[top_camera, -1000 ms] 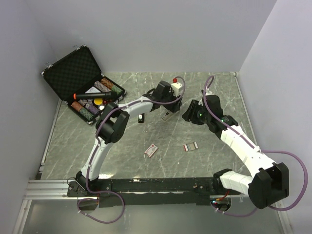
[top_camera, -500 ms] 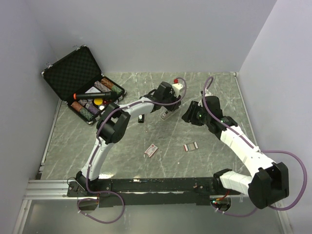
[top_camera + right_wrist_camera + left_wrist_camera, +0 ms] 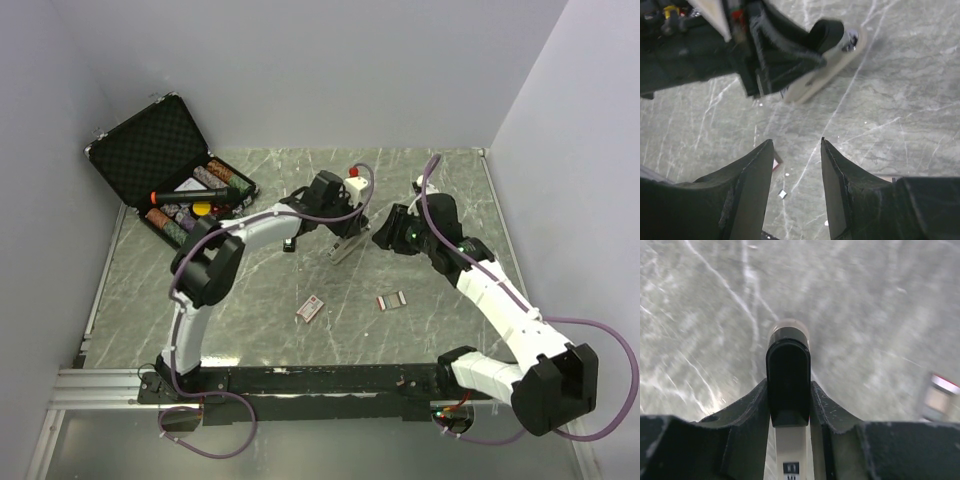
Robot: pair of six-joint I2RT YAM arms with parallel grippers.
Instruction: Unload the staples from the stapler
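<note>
The stapler, with a black top and a cream base, is clamped between the fingers of my left gripper and points away over the table. From above, the stapler hangs tilted just off the marble with the left gripper shut on it. My right gripper sits close to its right, open and empty. In the right wrist view the stapler lies ahead of the open right gripper, apart from it. The staples are hidden.
Two small red-and-white boxes lie on the table nearer the arm bases. An open black case with poker chips stands at the back left. A small black object lies left of the stapler.
My left gripper has closed on the stapler and tipped it up slightly, and its elbow has swung left. The right arm has barely moved.
</note>
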